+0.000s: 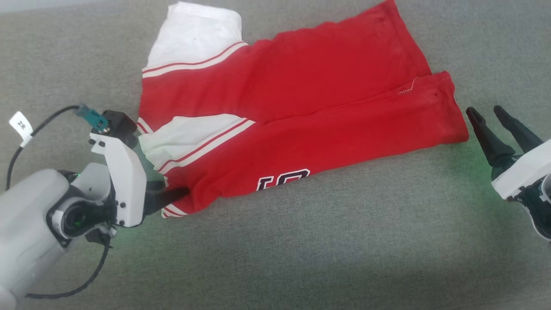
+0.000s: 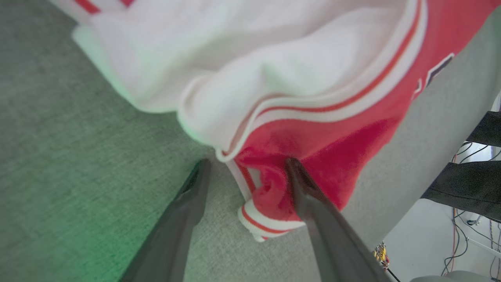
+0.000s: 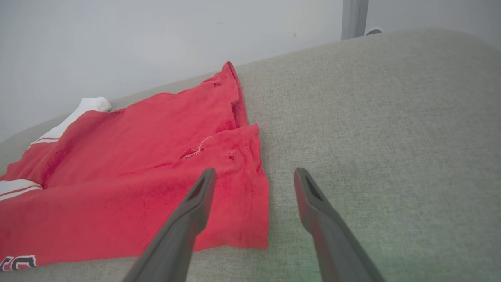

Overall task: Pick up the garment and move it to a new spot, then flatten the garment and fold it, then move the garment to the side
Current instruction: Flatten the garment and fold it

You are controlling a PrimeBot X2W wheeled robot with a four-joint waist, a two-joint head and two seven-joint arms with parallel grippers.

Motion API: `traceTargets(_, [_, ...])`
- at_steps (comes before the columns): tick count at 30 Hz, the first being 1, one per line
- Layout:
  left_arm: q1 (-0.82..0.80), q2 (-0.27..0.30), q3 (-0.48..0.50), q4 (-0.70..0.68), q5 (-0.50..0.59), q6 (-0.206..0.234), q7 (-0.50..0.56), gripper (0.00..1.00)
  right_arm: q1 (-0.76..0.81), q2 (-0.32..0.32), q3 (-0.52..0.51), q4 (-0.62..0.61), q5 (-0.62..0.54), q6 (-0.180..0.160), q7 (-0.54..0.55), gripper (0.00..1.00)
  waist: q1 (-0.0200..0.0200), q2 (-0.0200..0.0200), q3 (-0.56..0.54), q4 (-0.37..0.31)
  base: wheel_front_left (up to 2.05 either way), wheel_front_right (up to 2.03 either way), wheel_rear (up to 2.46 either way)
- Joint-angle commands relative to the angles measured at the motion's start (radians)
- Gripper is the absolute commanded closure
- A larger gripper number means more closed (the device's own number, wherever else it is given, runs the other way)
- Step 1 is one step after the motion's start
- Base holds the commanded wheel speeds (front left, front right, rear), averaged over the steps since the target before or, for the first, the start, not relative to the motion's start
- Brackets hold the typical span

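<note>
The garment (image 1: 301, 107) lies folded lengthwise on the grey cloth surface (image 1: 301, 249), red with white sleeves and striped trim, and part of its black lettering shows at the near edge. My left gripper (image 1: 174, 193) is at its sleeve end. In the left wrist view this gripper (image 2: 247, 162) is open and straddles the striped trim, with one finger (image 2: 309, 196) resting on red fabric of the garment (image 2: 313, 137). My right gripper (image 1: 484, 111) stands open just beyond the hem. In the right wrist view it (image 3: 255, 172) hovers at the hem corner of the garment (image 3: 137, 176).
A black cable (image 1: 38, 129) with a white tag loops beside my left arm. Beyond the surface's edge, the left wrist view shows dark shapes (image 2: 469, 188) and wires (image 2: 462, 219). A pale wall (image 3: 156, 39) rises behind the surface's far side.
</note>
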Motion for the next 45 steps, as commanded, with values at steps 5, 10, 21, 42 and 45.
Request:
traceTargets(5, [0.046, -0.070, -0.032, 0.036, -0.053, -0.026, 0.053, 0.62, -0.026, -0.023, 0.009, -0.026, -0.035, -0.002, 0.025, 0.00, 0.0000, -0.0001, 0.030, -0.013, 0.00, 0.00, 0.00])
traceTargets(10, [0.042, -0.082, -0.024, 0.042, -0.067, -0.056, 0.049, 1.00, -0.041, -0.068, 0.057, -0.066, -0.088, -0.002, 0.113, 0.00, 0.0000, -0.0001, 0.038, -0.006, 0.00, 0.00, 0.00])
traceTargets(21, [0.003, -0.132, -0.020, 0.053, -0.011, -0.101, -0.013, 1.00, -0.097, -0.189, 0.159, -0.160, -0.117, -0.002, 0.429, 0.00, 0.0000, -0.0001, 0.048, 0.052, 0.00, 0.00, 0.00])
traceTargets(42, [-0.017, -0.191, -0.029, 0.092, 0.033, -0.127, -0.079, 1.00, -0.143, -0.160, 0.192, -0.048, -0.097, -0.002, 0.633, 1.00, 0.0000, -0.0001, 0.052, 0.097, 0.00, 0.00, 0.00])
traceTargets(45, [-0.006, -0.172, -0.025, 0.089, 0.027, -0.129, -0.090, 1.00, -0.134, -0.169, 0.199, -0.067, -0.105, -0.002, 0.625, 1.00, 0.0000, -0.0001, 0.026, 0.090, 0.00, 0.00, 0.00])
